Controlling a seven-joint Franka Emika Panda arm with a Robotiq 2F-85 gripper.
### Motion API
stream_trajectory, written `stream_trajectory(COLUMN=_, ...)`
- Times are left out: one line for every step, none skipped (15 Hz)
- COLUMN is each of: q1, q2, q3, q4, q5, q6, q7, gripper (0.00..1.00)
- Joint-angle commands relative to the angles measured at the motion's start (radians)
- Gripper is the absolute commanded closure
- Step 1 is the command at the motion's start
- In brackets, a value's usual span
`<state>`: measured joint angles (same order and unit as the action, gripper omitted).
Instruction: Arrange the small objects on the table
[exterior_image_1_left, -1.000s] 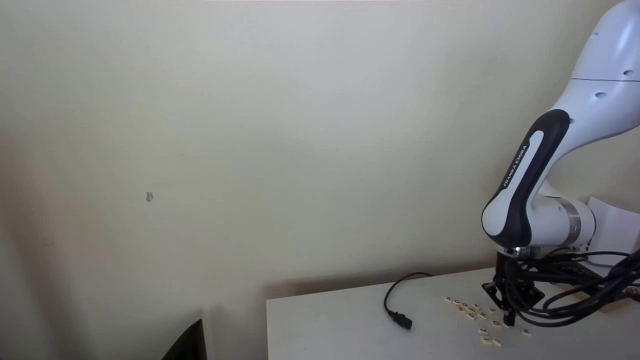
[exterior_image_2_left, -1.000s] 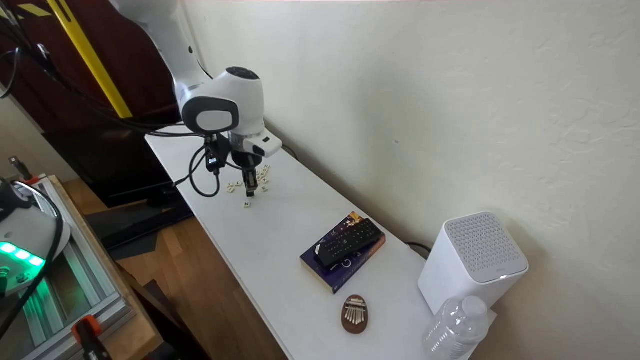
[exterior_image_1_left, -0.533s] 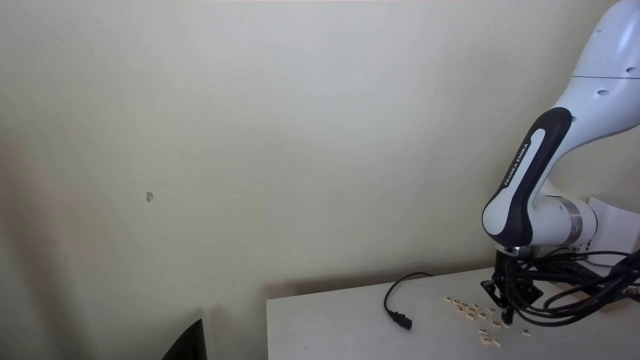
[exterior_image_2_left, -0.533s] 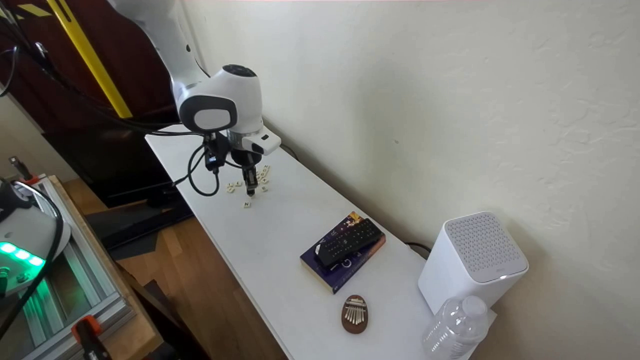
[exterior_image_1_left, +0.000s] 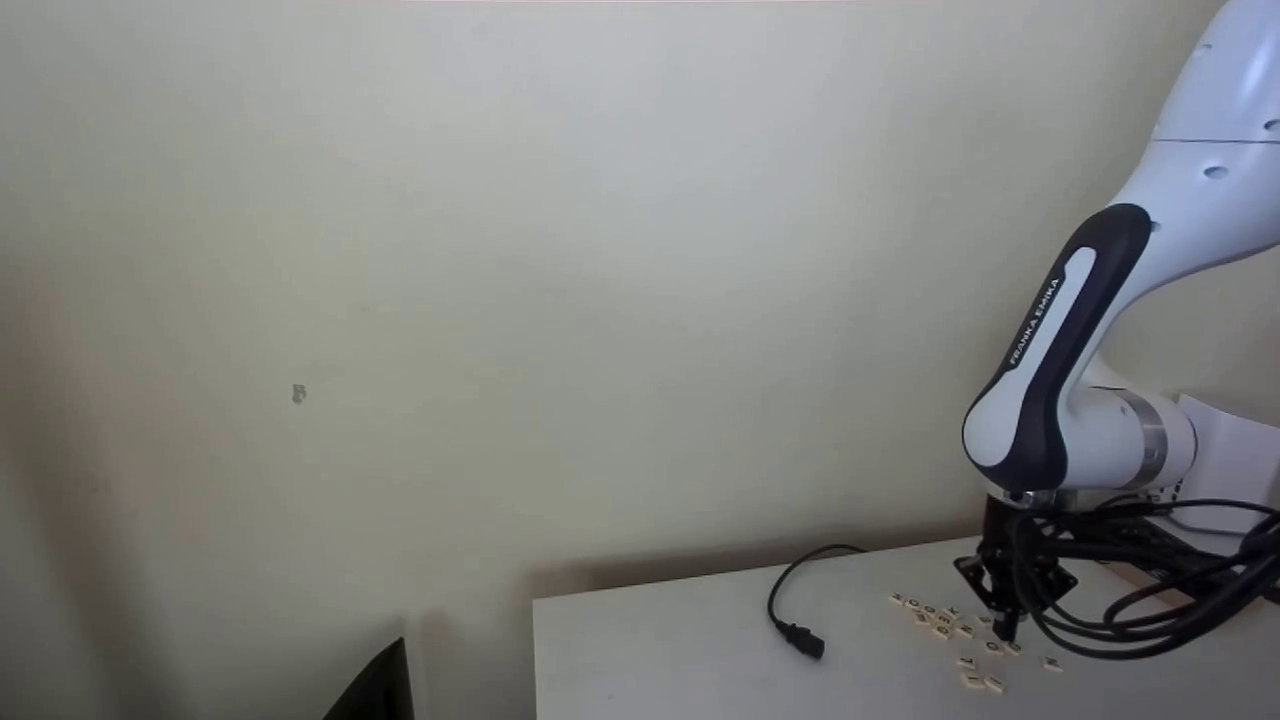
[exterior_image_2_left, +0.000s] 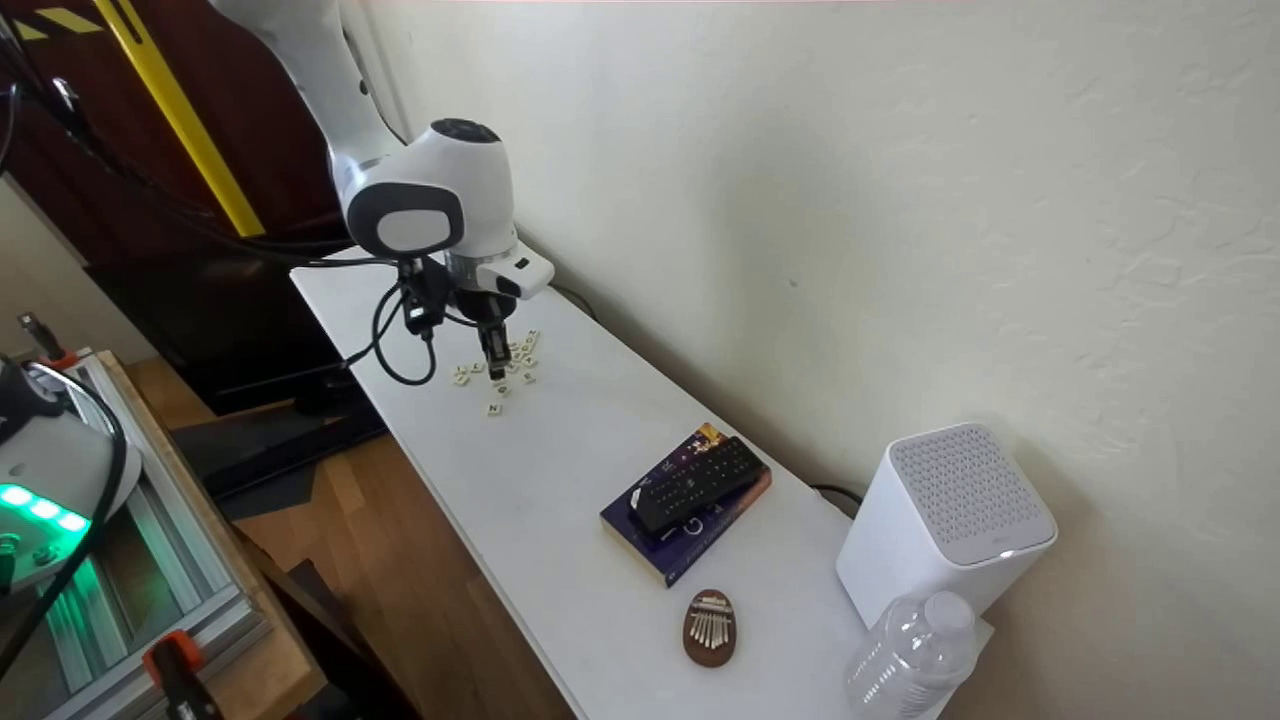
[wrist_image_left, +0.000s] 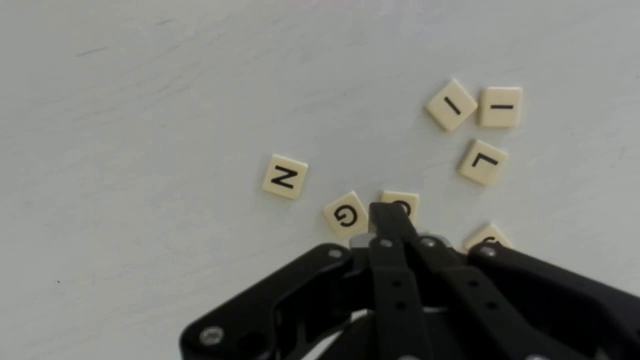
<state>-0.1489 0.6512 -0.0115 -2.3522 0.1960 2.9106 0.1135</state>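
Tiles, wrist view: laid flat on the table, strung from upper right to lower centre. N is placed left of centre, apart from the rest. G and a partly covered O are set close together near the middle, lower. L at right; two I tiles at upper right, touching or nearly so. A half-hidden tile at lower right. More tiles are bunched at lower right in an exterior view.

The gripper is seen with fingers drawn together, no gap, nothing held. O is partly masked by the tips; contact cannot be told.

Handling, judged: very light, hard, stiff, not easily damaged. Faces look smooth; easy sliding and spinning to be expected under a slight push. Little edge is offered, the tiles being thin. For lifting, two opposite edges should be taken squarely, tips low; a grip across corners would likely be twisted loose. N is best suited, with room all round; between G and O a finger would hardly be admitted. For nudging with fingers together, mid-edge should be pressed.
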Motion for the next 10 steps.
stream_trajectory(q1=-0.017, q2=-0.005, q3=0.026, q4=-0.009, q5=-0.003, q6=0.014, q7=-0.040, gripper=1.00)
stream_trajectory(q1=-0.017, q2=-0.004, q3=0.029, q4=-0.007, q5=-0.005, q6=0.014, q7=-0.046, gripper=1.00)
stream_trajectory(q1=-0.010, q2=0.000, q3=0.028, q4=-0.003, q5=-0.010, q6=0.008, q7=-0.051, gripper=1.00)
stream_trajectory(q1=-0.006, q2=0.003, q3=0.027, q4=-0.001, q5=-0.015, q6=0.004, q7=-0.057, gripper=1.00)
stream_trajectory(q1=0.003, q2=0.007, q3=0.021, q4=0.002, q5=-0.023, q6=0.001, q7=-0.059, gripper=1.00)
stream_trajectory(q1=0.010, q2=0.011, q3=0.015, q4=0.004, q5=-0.029, q6=0.000, q7=-0.063, gripper=1.00)
stream_trajectory(q1=0.019, q2=0.015, q3=0.007, q4=0.006, q5=-0.035, q6=0.003, q7=-0.063, gripper=1.00)
stream_trajectory(q1=0.023, q2=0.018, q3=0.005, q4=0.008, q5=-0.038, q6=0.004, q7=-0.065, gripper=1.00)
stream_trajectory(q1=0.031, q2=0.021, q3=-0.001, q4=0.010, q5=-0.044, q6=0.007, q7=-0.064, gripper=1.00)
stream_trajectory(q1=0.034, q2=0.025, q3=-0.003, q4=0.012, q5=-0.050, q6=0.006, q7=-0.067, gripper=1.00)
